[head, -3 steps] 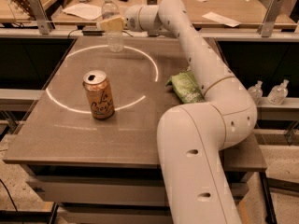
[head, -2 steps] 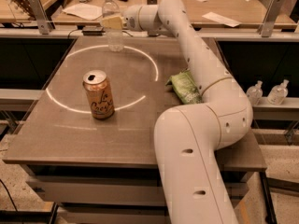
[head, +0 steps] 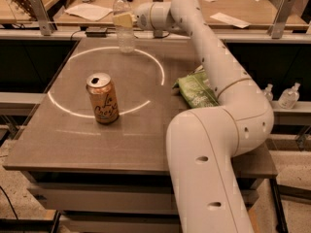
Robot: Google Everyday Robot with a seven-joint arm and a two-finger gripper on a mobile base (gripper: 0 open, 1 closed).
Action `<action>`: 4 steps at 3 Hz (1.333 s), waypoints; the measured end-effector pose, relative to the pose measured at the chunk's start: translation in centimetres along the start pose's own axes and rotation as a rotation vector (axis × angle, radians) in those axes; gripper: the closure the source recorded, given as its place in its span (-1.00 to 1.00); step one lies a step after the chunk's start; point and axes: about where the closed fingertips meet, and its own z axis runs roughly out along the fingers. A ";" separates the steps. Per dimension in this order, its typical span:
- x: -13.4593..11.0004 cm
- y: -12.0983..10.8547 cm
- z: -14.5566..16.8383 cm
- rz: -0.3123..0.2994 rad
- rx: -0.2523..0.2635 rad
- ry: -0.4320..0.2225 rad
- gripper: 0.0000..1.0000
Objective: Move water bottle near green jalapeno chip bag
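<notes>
1. The water bottle (head: 126,40) stands upright at the far edge of the table (head: 73,140), in the upper left-centre of the frame, with its base on the lit ring (head: 159,68) marked on the tabletop.
2. It is clear, thin-walled plastic, so it is probably light and a little springy. A hard squeeze would dent it, and the smooth wall could slip under a loose grip. How much water is inside cannot be made out, so its weight is uncertain.
3. Being tall and slim, it would tip easily if pushed near the cap. The firmer band around the upper body, just under the shoulder, looks like the best place to hold it.
4. The gripper (head: 123,20) is at that height, closed around the bottle, with a tan pad lying across the front of it. The bottle appears to rest on the table rather than hang lifted.
5. The arm (head: 214,67) reaches from the lower right of the frame up to the bottle.
6. The green chip bag (head: 197,90) lies right of centre, partly tucked against the arm and well apart from the bottle. It is soft and crinkled, so the bottle should go beside it, not on it.
7. A soda can (head: 102,99) stands left of centre, off the direct path.
</notes>
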 end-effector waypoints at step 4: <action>-14.2 4.9 -15.5 0.036 0.331 -0.176 1.00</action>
